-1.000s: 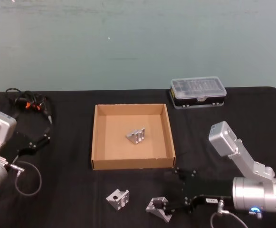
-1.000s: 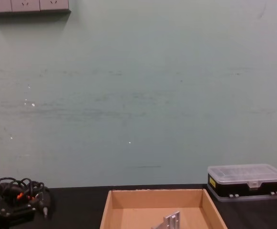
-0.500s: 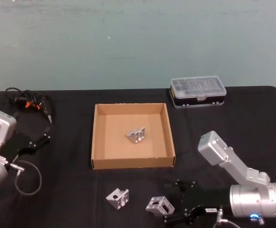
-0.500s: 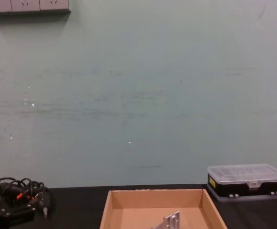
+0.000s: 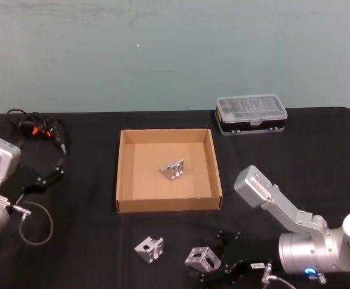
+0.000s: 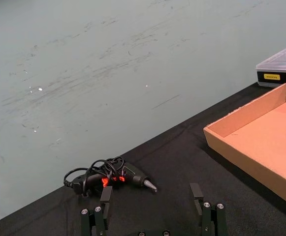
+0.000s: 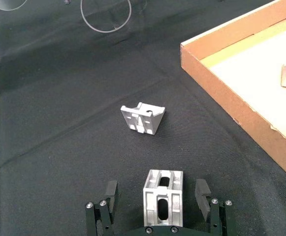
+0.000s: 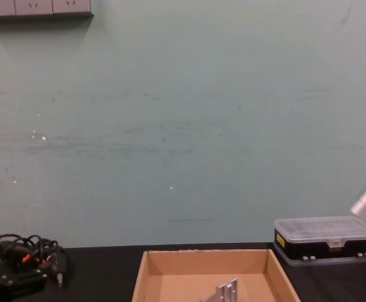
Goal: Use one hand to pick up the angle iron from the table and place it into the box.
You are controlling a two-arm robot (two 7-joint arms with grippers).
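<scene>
The black two-fingered right gripper (image 7: 156, 188), on its silver-grey arm, sits low near the front edge of the wide matte black table (image 5: 84, 259). Its jaws are spread, one finger on each side of a small silver cast-metal angle iron (image 7: 162, 206). Gaps show on both sides, so it has hold of nothing yet. For a sound grip, I judge it should close squarely on the flat side faces, then lift well clear of the low front wall.

The shallow tan cardboard box (image 5: 168, 206) lies just beyond, open-topped. Behind it stands a black case with a clear plastic lid (image 5: 251, 114). A dark cabled glue gun lies far left, near the parked left gripper (image 6: 151, 196), which is spread and empty. A second bracket (image 5: 149, 250) lies nearby on the table, off the likely path. A third bracket (image 5: 173, 170) rests inside the box and is best avoided when setting down.
</scene>
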